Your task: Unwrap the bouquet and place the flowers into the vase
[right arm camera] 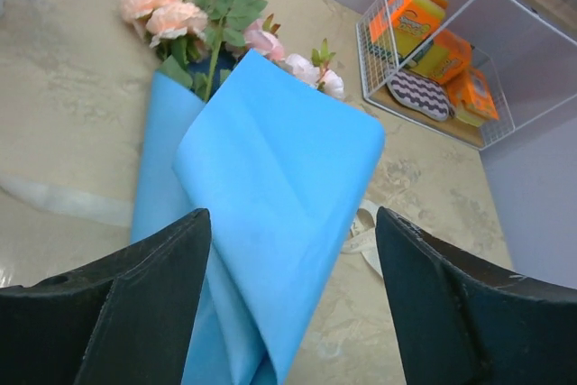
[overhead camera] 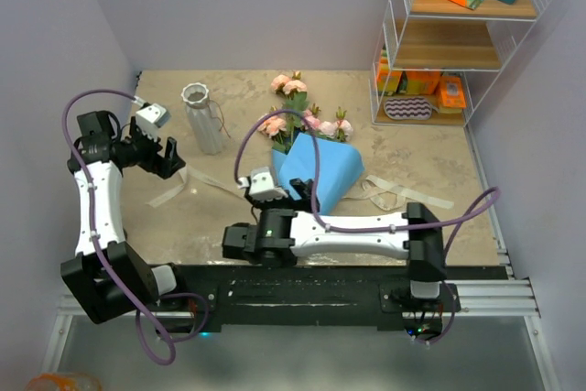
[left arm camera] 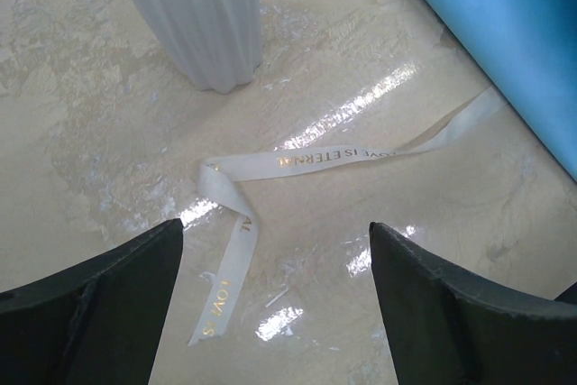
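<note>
The bouquet lies mid-table, its blue paper cone [overhead camera: 316,176] loosely folded around pink roses [overhead camera: 293,89] that poke out at the far end. The beige ribbon [overhead camera: 179,191] is off the bouquet and lies flat on the table. My right gripper [right arm camera: 290,214] is open, its jaws well above the near end of the blue paper [right arm camera: 270,178], with roses [right arm camera: 171,11] beyond. In the top view the right gripper [overhead camera: 265,185] sits at the cone's near-left corner. The white ribbed vase [overhead camera: 203,116] stands upright at the back left. My left gripper [overhead camera: 165,157] hovers open, empty, over the ribbon [left arm camera: 306,160], with the vase [left arm camera: 203,15] ahead.
A white wire shelf rack [overhead camera: 458,34] with orange boxes stands at the back right corner. Another stretch of beige ribbon [overhead camera: 403,191] lies right of the bouquet. Walls close in the table at left, back and right. Blue paper [left arm camera: 514,33] edges the left wrist view's upper right.
</note>
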You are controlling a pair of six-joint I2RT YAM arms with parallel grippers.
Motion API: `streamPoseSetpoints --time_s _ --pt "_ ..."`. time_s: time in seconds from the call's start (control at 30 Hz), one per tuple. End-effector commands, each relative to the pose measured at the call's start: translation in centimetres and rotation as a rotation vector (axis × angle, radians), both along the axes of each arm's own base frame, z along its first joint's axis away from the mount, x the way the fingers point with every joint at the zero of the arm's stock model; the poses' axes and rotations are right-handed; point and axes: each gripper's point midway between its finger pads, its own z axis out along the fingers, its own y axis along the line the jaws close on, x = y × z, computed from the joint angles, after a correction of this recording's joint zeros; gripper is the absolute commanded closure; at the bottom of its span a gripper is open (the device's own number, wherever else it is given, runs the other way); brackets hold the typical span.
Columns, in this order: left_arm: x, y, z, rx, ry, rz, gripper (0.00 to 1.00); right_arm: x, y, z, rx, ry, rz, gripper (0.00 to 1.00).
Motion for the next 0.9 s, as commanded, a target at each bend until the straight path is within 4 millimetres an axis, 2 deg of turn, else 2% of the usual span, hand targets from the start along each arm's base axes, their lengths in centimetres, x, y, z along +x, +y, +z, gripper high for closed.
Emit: streamPoseSetpoints --time_s 0.0,0.03,0.13,0.17,0.23,0.27,0.33,0.43,0.47,0.5,0.57,0.6,0.7,0.73,0.77,0.87 --pt "0.8 0.0 2.1 -0.011 -0.057 -0.021 0.12 2.2 -5.4 5.8 0.127 -0.181 -0.076 0.21" --pt "0.9 0.0 2.2 -0.011 -0.057 -0.021 0.12 2.3 -7.2 7.2 0.188 -0.175 -0.097 0.2" --pt "1.0 0.0 2.6 -0.012 -0.062 -0.023 0.12 3.4 -10.9 9.5 0.298 -0.18 -0.17 0.15" --pt "1.1 0.0 2.5 -0.015 -0.06 -0.025 0.11 3.5 -12.2 11.3 0.356 -0.189 -0.191 0.14" --pt "1.0 -0.1 2.5 -0.017 -0.059 -0.033 0.12 3.6 -12.2 13.1 0.347 -0.195 -0.199 0.1" --pt "1.0 -0.2 2.4 -0.018 -0.06 -0.036 0.11 3.9 -10.7 13.9 0.315 -0.151 -0.167 0.09" --pt "1.0 -0.1 2.2 -0.016 -0.054 -0.037 0.11 4.4 -8.8 14.2 0.279 -0.132 -0.1 0.07" --pt "0.7 -0.1 1.7 -0.009 -0.041 -0.042 0.11 5.6 -3.7 12.7 0.27 -0.081 0.06 0.06" --pt "0.6 -0.1 1.6 -0.006 -0.04 -0.043 0.11 5.8 -2.6 13.1 0.292 -0.05 0.079 0.06" --pt "0.5 0.0 1.6 0.003 -0.041 -0.041 0.11 6.0 1.1 10.6 0.235 0.019 0.177 0.07" --pt "0.4 0.0 1.4 0.013 -0.044 -0.039 0.11 6.3 3.7 9.6 0.203 0.055 0.247 0.07" --pt "0.3 0.1 1.4 0.02 -0.045 -0.039 0.11 6.3 5.6 7.2 0.149 0.098 0.283 0.05" --pt "0.2 0.2 1.6 0.036 -0.051 -0.043 0.11 7.2 4.9 5.6 -0.032 0.101 0.173 0.01" --pt "0.1 0.1 1.7 0.041 -0.056 -0.049 0.11 7.7 4.4 3.7 -0.131 0.089 0.085 0.01" --pt "0.0 0.1 1.6 0.045 -0.055 -0.051 0.11 7.5 3.3 3.5 -0.185 0.098 0.044 0.01" --pt "0.0 0.2 1.2 0.044 -0.05 -0.053 0.11 7.4 2.0 2.6 -0.193 0.095 0.013 0.01"
